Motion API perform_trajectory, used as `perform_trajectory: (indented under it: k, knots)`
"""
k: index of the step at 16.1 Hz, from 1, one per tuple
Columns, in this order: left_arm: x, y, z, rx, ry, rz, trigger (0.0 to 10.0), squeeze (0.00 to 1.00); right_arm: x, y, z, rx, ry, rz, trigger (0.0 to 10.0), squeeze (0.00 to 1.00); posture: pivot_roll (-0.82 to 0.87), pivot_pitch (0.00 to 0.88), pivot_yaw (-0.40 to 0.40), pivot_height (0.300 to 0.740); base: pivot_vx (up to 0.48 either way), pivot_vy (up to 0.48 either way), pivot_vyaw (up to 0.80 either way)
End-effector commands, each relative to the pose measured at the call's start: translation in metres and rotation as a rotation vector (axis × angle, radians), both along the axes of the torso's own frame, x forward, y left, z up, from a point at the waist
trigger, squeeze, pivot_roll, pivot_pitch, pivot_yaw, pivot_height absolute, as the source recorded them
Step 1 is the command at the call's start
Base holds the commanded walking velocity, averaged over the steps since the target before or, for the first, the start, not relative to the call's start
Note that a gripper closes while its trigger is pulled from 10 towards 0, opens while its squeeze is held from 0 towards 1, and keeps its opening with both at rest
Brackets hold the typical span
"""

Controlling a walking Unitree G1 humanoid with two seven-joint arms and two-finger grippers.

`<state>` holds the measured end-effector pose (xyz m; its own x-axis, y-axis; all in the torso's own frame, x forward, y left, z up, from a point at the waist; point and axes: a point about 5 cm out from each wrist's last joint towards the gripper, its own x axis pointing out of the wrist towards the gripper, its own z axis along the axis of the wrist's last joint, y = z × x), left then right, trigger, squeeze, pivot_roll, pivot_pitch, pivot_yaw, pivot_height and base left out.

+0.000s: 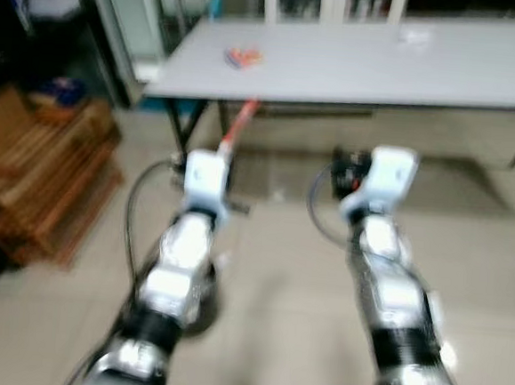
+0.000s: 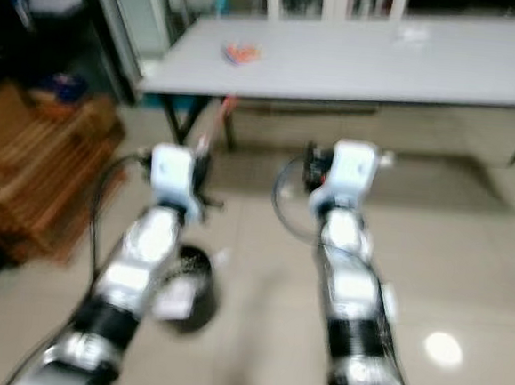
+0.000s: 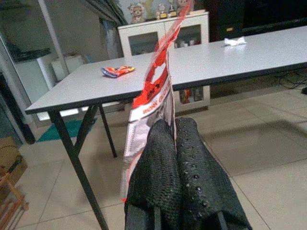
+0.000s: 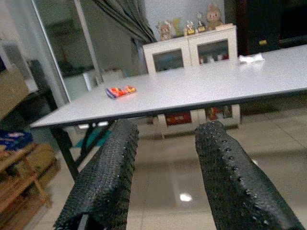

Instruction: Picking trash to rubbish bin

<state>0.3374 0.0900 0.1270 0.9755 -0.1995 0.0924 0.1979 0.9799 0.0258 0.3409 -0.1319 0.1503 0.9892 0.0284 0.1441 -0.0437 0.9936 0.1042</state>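
The left gripper (image 3: pixel 175 158) has its two fingers pressed together on a red-and-white wrapper (image 3: pixel 153 96), which stands up out of the grip at centre frame, likely so it can be carried to the dark bin (image 2: pixel 191 296) low in the frame by the left arm. The right gripper (image 4: pixel 165 163) is spread apart and holds nothing. On the grey table (image 1: pixel 357 66) across the top lie two more pieces: a coloured wrapper (image 1: pixel 242 57) and a white scrap (image 3: pixel 235 41).
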Motion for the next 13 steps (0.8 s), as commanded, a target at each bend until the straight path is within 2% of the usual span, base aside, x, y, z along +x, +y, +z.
perform_trajectory:
  k: [1,8,13]
  knots:
    - [0.0011,0.0093,-0.0011,0.016,0.009,0.024,10.0,0.00,0.0002,0.0072,0.0009,0.020,0.004,0.020,10.0,0.00,-0.02,0.000,0.119,0.740,0.000,0.480,0.00]
    - [0.0011,0.0093,-0.0019,0.030,0.012,0.026,10.0,0.00,-0.0004,0.0068,-0.0001,0.029,0.009,0.014,10.0,0.00,-0.03,0.000,0.122,0.740,0.000,0.480,0.00]
    - [0.0008,0.0080,-0.0023,0.053,0.007,0.022,10.0,0.00,0.0002,0.0064,0.0005,0.028,0.009,0.015,10.0,0.00,-0.02,0.000,0.117,0.740,0.000,0.000,0.00]
